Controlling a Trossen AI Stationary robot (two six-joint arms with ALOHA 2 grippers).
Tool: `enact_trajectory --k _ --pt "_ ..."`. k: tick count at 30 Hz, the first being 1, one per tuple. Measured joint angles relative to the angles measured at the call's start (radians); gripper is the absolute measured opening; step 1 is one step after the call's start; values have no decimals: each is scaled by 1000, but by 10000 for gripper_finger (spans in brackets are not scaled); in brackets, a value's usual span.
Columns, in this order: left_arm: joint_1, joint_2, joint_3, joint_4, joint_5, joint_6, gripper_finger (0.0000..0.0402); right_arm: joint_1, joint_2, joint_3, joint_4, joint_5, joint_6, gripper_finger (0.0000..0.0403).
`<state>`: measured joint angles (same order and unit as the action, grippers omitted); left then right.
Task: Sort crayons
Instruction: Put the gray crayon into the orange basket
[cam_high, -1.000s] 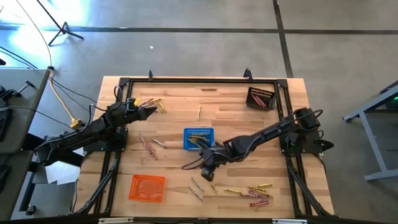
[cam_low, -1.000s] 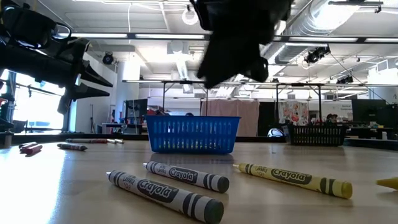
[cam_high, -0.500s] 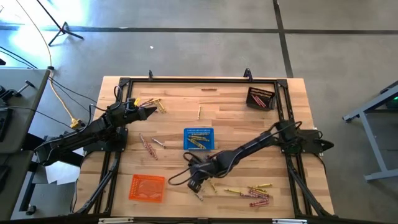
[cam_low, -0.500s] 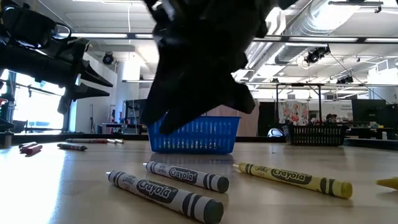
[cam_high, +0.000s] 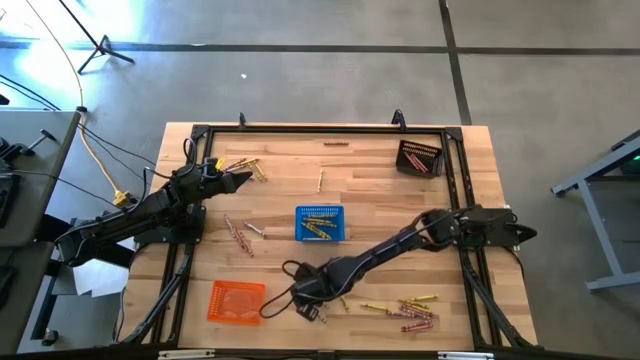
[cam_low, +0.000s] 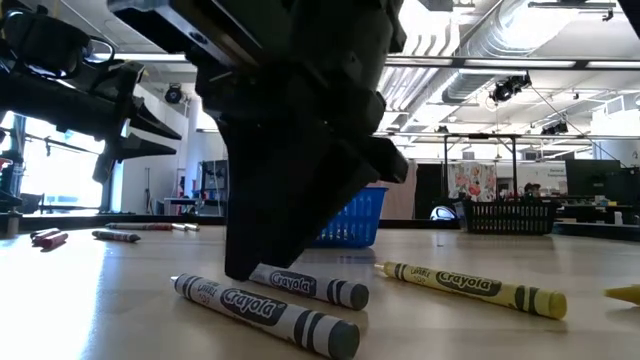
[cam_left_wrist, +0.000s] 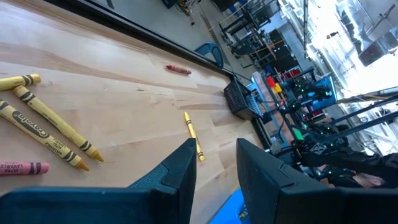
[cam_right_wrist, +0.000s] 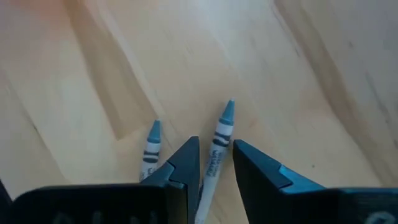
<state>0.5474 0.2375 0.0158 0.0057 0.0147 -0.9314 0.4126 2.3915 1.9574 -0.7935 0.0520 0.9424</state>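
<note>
A: Any writing you can read?
B: Yes. In the low view the two grey crayons (cam_low: 270, 308) and the yellow crayon (cam_low: 470, 286) beside them all say "Crayola" on the wrappers. So does a yellow crayon in the left wrist view.

A: Baskets?
B: Blue basket (cam_high: 320, 223) mid-table holds yellow crayons. Dark basket (cam_high: 418, 158) at the far right corner holds red ones. Orange basket (cam_high: 237, 301) sits near the front left edge; can't tell you what's in it.

A: Right gripper?
B: Your right gripper (cam_right_wrist: 216, 163) is low over the grey pair near the front edge, fingers (cam_right_wrist: 184, 163) parted, one grey crayon (cam_right_wrist: 219, 144) lying in the gap, the other just beside it. Not pinched yet, as far as the wrist view shows.

A: Left?
B: Left gripper (cam_left_wrist: 216, 163) waits at the far left of the table, fingers spread w/ nothing between. Yellow crayons (cam_left_wrist: 43, 124) lie on the wood near it. More loose crayons (cam_high: 405, 310), yellow and red, front right.
</note>
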Motion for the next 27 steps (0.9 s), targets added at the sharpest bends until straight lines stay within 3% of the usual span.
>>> enact_trajectory --k 8,15,23,27 --pt "0 0 0 0 0 0 101 15 13 -1 -37 31 -1 76" --pt "0 0 0 0 0 0 101 6 13 -2 -54 41 0 11" --pt "0 0 0 0 0 0 101 -14 -5 -9 -56 14 -24 10" --pt "0 0 0 0 0 0 101 -36 -47 -15 -115 68 -76 7"
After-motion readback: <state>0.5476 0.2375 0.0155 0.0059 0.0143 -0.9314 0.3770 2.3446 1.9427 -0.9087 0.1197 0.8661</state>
